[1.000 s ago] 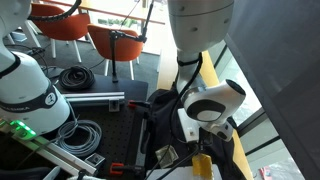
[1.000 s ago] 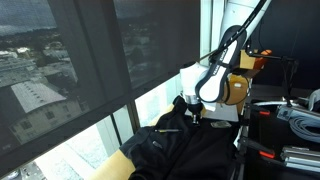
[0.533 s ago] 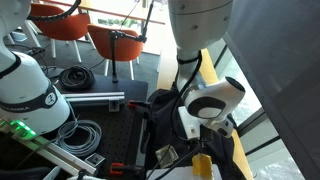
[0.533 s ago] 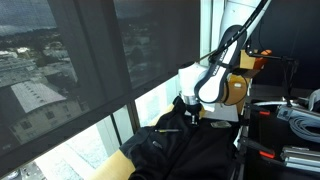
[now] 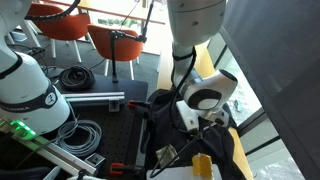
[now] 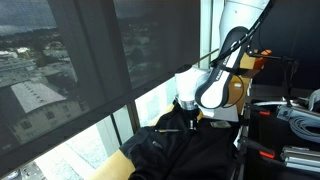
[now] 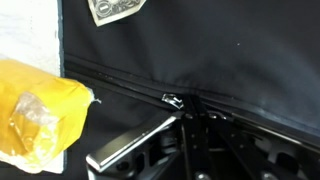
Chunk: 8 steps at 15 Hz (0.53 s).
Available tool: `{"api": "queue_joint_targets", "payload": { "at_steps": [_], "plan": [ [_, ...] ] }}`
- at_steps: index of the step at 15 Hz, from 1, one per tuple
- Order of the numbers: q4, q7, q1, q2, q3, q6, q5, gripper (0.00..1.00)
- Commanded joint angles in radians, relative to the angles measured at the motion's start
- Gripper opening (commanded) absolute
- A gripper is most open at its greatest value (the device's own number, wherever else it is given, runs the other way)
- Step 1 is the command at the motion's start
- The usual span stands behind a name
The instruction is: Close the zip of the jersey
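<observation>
A black jersey (image 7: 230, 50) lies spread on the surface and shows in both exterior views (image 5: 160, 112) (image 6: 190, 150). Its zip runs as a dark seam across the wrist view, with the small silver slider (image 7: 172, 99) on it. My gripper (image 7: 194, 113) comes in from the bottom of the wrist view. Its fingers are pressed together right at the slider and appear shut on the zip pull. In both exterior views the gripper (image 5: 203, 124) (image 6: 187, 118) points down onto the jersey.
A yellow padded object (image 7: 35, 110) lies beside the jersey, and a banknote (image 7: 115, 8) sits on the fabric. Orange chairs (image 5: 70, 25), coiled cables (image 5: 75, 77) and another robot base (image 5: 25, 90) stand nearby. A large window (image 6: 90, 70) borders the surface.
The gripper and wrist have shifted a little sideways along the jersey, staying low on the fabric. The jersey itself looks about the same.
</observation>
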Motion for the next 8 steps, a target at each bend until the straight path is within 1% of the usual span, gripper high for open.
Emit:
{"api": "queue_joint_targets", "payload": {
  "at_steps": [1,5,8],
  "plan": [
    [0.053,0.054,0.06,0.03,-0.004,-0.006,-0.039,0.01],
    [0.102,0.079,0.106,0.05,-0.009,-0.036,-0.072,0.01],
    [0.148,0.087,0.125,0.073,-0.003,-0.074,-0.087,0.01]
  ]
}}
